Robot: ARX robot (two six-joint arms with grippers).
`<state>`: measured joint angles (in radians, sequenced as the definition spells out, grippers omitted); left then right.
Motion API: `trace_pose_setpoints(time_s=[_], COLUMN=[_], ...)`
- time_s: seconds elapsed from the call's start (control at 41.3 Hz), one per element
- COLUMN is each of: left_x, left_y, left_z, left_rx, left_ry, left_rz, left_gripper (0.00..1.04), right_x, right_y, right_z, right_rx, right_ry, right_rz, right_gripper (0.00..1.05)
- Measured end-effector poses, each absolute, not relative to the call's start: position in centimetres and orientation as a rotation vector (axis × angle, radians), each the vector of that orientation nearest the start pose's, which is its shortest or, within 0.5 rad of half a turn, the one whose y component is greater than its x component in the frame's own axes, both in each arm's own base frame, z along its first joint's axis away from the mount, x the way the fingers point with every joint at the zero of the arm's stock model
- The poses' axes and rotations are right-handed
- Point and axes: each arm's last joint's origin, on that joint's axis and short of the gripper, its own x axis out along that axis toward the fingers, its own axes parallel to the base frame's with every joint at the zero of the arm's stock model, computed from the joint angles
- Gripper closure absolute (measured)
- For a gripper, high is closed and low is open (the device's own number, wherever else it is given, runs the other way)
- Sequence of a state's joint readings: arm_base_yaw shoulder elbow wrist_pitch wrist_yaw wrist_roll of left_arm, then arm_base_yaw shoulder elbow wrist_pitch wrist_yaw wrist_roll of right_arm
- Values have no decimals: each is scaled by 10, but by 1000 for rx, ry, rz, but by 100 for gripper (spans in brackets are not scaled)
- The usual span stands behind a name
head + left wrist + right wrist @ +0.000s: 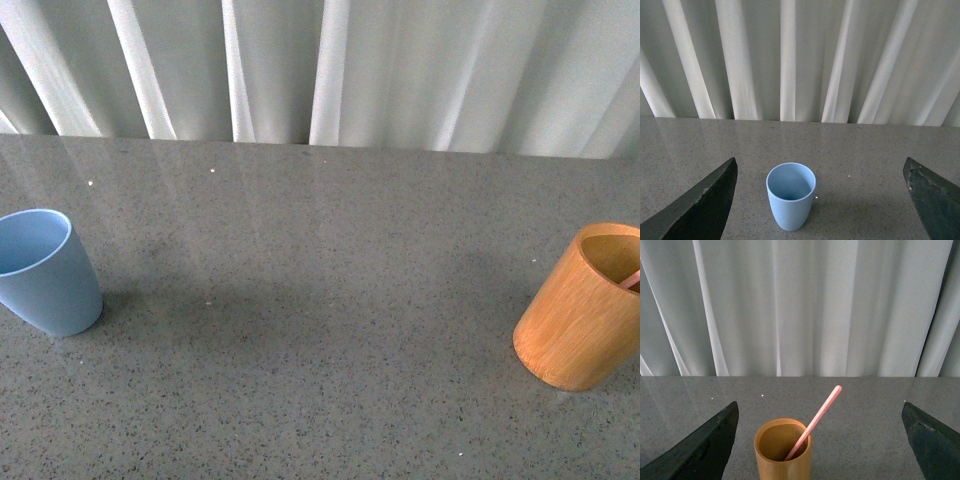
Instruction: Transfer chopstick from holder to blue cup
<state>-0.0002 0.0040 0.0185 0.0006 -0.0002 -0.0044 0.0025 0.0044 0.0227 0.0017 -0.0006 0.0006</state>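
The light blue cup point(42, 272) stands empty at the left edge of the front view. It also shows in the left wrist view point(790, 195), ahead of my open left gripper point(822, 197), slightly off the middle of its wide-spread jaws. The orange-brown holder point(585, 308) stands at the right edge. A short piece of the pinkish-red chopstick point(630, 279) shows inside it. In the right wrist view the holder point(783, 452) sits ahead of my open right gripper point(820, 440), and the chopstick point(815, 422) leans on its rim. Neither gripper shows in the front view.
A grey speckled stone tabletop point(320, 330) carries both containers. White pleated curtains point(330, 70) hang behind its far edge. The stretch of tabletop between the cup and the holder shows only bare stone.
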Motion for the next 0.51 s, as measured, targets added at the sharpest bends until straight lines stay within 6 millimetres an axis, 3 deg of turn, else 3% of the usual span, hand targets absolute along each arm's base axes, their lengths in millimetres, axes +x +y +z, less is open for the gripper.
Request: trace_pose_setpoints(time_s=[0.315,0.363,0.411,0.508], left_x=[97,99,105,121], left_y=[0,0,3,9], left_z=[170,168,171,182], left_rx=[-5,-60,-63,-79], left_ry=[-13,168,242,319], left_rz=[0,208,340,394], left_gripper=[7,7,7,7], right_x=[97,97,97,97], right_y=[0,0,0,0], right_z=[171,171,171,171], right_rx=[1,1,1,1], right_ry=[-20,-20,-20,-20], right_rz=[3,3,1,4], right_gripper=[10,10,10,10])
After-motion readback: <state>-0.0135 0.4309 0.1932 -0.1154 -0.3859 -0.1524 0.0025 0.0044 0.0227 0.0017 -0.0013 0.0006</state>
